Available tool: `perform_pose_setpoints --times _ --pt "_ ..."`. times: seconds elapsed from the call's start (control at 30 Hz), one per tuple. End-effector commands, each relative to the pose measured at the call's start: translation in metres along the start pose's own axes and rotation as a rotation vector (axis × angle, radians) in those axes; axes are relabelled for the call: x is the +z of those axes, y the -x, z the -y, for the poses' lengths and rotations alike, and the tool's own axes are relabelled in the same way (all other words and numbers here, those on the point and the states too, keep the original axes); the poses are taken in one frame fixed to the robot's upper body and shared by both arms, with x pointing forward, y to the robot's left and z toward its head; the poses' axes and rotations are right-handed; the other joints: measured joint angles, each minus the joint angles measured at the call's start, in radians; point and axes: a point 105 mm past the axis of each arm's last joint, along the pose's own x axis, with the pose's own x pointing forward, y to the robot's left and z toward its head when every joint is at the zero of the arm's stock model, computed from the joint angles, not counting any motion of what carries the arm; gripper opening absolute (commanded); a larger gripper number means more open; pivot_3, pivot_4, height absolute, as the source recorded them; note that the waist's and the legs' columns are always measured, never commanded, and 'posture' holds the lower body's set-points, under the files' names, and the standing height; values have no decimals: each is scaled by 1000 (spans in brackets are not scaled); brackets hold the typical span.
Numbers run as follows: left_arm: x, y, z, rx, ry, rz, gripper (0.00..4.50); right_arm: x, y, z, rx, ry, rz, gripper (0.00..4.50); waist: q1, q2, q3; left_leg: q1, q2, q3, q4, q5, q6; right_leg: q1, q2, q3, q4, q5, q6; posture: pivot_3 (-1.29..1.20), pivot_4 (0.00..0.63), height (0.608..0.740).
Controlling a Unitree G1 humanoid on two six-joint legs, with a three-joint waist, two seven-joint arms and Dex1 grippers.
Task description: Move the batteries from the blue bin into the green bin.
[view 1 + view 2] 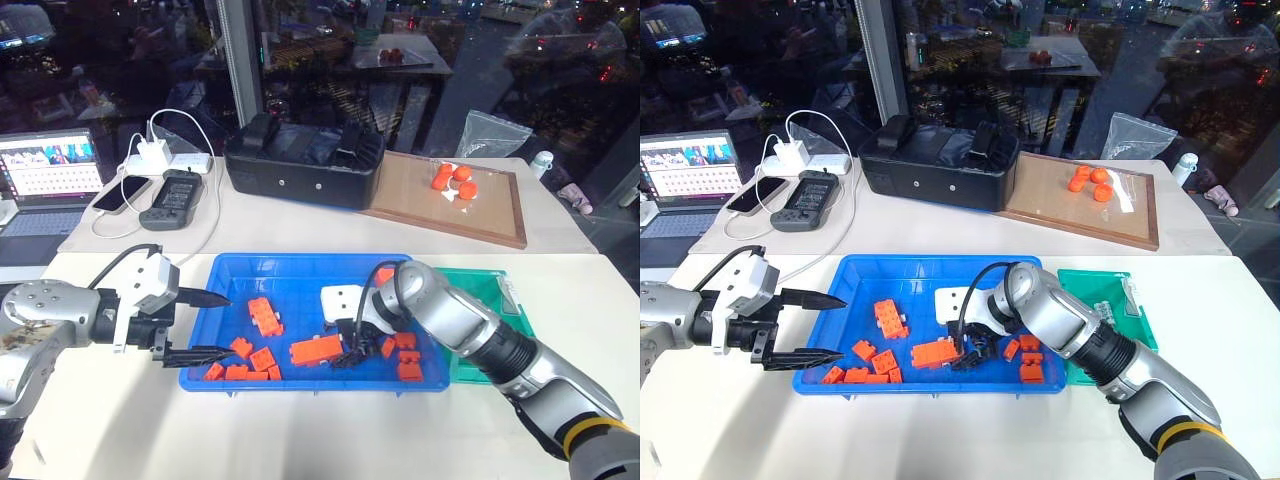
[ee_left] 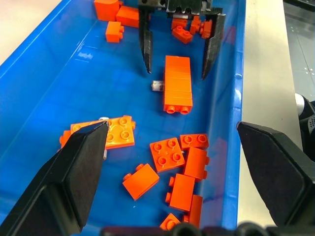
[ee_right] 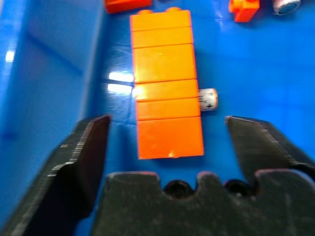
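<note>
a: where did the right gripper (image 3: 167,132) stand?
b: spread, straddling a long orange brick (image 3: 165,83) in the blue bin (image 1: 300,268); a battery (image 3: 208,99) lay partly under it.
a: risk?
b: closing would likely have seized the brick, not the battery. left gripper (image 1: 200,325) spread, empty; green bin (image 1: 480,290) well apart.

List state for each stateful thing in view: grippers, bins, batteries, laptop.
left gripper: open, holding nothing, at the blue bin's left rim.
right gripper: open, straddling the long orange brick.
battery: lying flat in the bin, partly under the long brick.
blue bin: holds scattered orange bricks.
green bin: upright, beside the blue bin.
laptop: open, screen lit.
</note>
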Motion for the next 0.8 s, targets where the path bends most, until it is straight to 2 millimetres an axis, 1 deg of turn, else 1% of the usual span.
perform_pose_setpoints --times 0.03,0.1,0.13,0.2,0.3,0.37,0.4,0.47,0.53,0.63,0.73,0.77,0.8 --pt "12 2 -1 6 -52 17 4500 12 20 7 -52 19 44 2394 0 0 0 0 0 0 0 0 0 0 0 0 0 0 0 0 150 735" --pt "13 1 -3 6 -56 22 4500 19 30 8 -58 3 79 1697 1 0 0 0 0 0 0 0 0 0 0 0 0 0 0 0 150 735" --pt "14 0 -4 6 -57 25 4500 23 36 10 -66 -19 107 1438 0 0 0 0 0 0 0 0 0 0 0 0 0 0 0 0 150 735" --pt "15 -1 -5 -1 -61 29 4500 24 47 17 -98 -47 133 1434 0 0 0 0 0 0 0 0 0 0 0 0 0 0 0 0 150 735" --pt "15 -2 -6 -6 -64 29 4500 21 56 24 -133 -75 142 1434 -2 0 0 0 0 0 0 0 0 0 0 0 0 0 0 0 150 735" --pt "16 -3 -6 -7 -65 32 4500 10 66 38 -204 -113 126 1434 -2 0 0 0 0 0 0 0 0 0 0 0 0 0 0 0 150 735" --pt "16 -3 -6 -9 -64 32 4500 -1 70 46 -252 -130 94 1434 -2 0 0 0 0 0 0 0 0 0 0 0 0 0 0 0 150 735" --pt "16 -3 -6 -13 -65 32 4500 -19 74 57 -322 -137 29 1434 -1 0 0 -1 0 0 0 0 0 0 0 0 -1 0 0 0 150 735" --pt "17 -3 -7 -11 -70 34 4500 -32 76 66 -374 -151 -12 1434 -1 0 0 -1 0 0 0 0 0 0 0 0 -1 0 -1 0 150 735" --pt "17 -4 -9 -3 -81 33 4500 -39 76 73 -409 -194 -6 1434 -7 0 0 -1 0 1 -1 0 0 2 0 1 -1 -1 -2 0 150 735" --pt "16 -3 -8 -12 -80 25 4500 -45 77 77 -433 -200 -21 1434 -11 0 0 -1 0 0 -1 0 0 3 1 1 0 0 0 0 150 735" --pt "16 -3 -8 -11 -78 24 4500 -44 79 78 -441 -210 -13 2234 -11 0 0 -1 0 0 -1 0 0 3 2 2 0 0 0 0 150 735" --pt "16 -3 -8 -10 -77 24 4500 -42 81 78 -441 -220 0 2441 -10 0 0 -1 0 0 -1 0 0 3 2 2 0 0 0 0 150 735"
